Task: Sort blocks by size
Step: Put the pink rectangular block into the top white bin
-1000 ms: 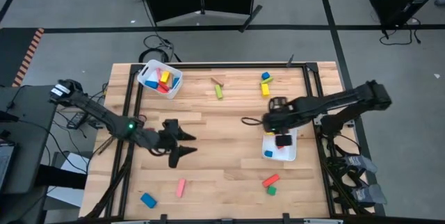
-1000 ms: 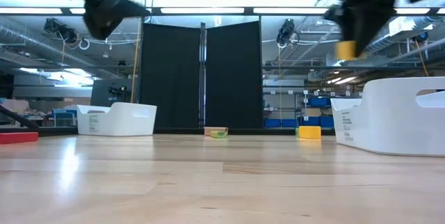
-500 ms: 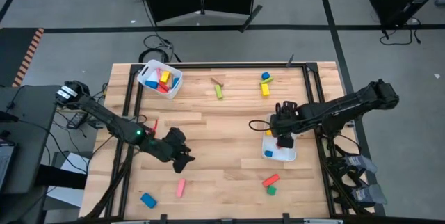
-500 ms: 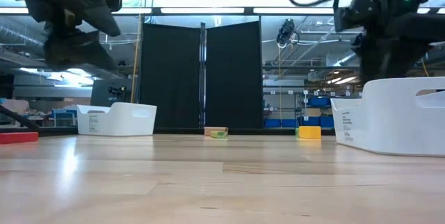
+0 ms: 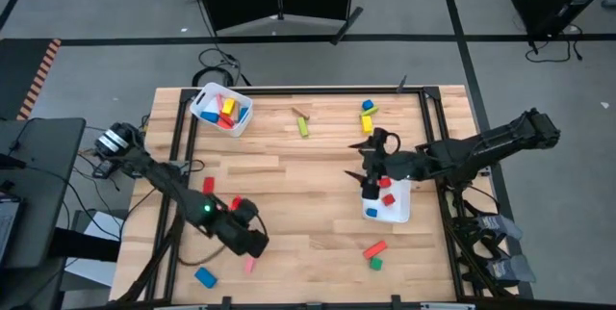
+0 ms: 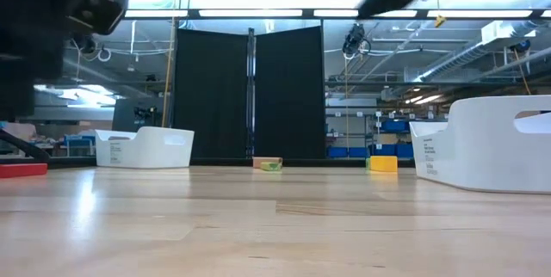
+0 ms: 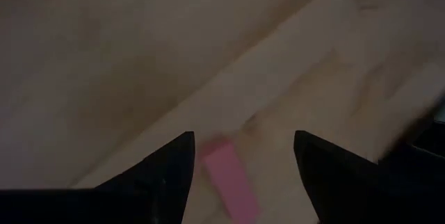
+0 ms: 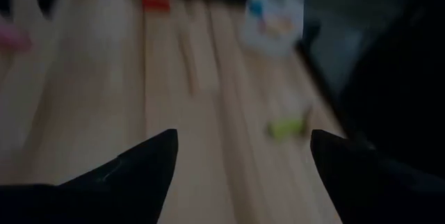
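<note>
A pink block (image 7: 229,182) lies flat on the table near its front edge. My left gripper (image 7: 240,147) hangs open just above it, one finger on each side, touching nothing. In the high view the gripper (image 5: 252,243) covers only the far end of the pink block (image 5: 249,265). My right gripper (image 5: 366,153) is open with nothing between its fingers, which point toward the table's left, just left of the right-hand white bin (image 5: 395,216). That bin holds red and blue blocks. Other blocks lie loose: a blue one (image 5: 205,276), a red bar (image 5: 374,249), a green cube (image 5: 375,264).
A second white bin (image 5: 220,108) with several blocks stands at the far left. Wood (image 5: 301,112), green (image 5: 303,127), blue (image 5: 367,105) and yellow (image 5: 367,122) blocks lie near the far edge. A red bar (image 5: 208,185) lies behind the left arm. A black frame borders the table.
My left gripper has moved toward the table's near edge and come down over the pink block, staying open. My right gripper held a yellow block over the right bin, opened and let it go, then drew away toward the table's left and far side.
</note>
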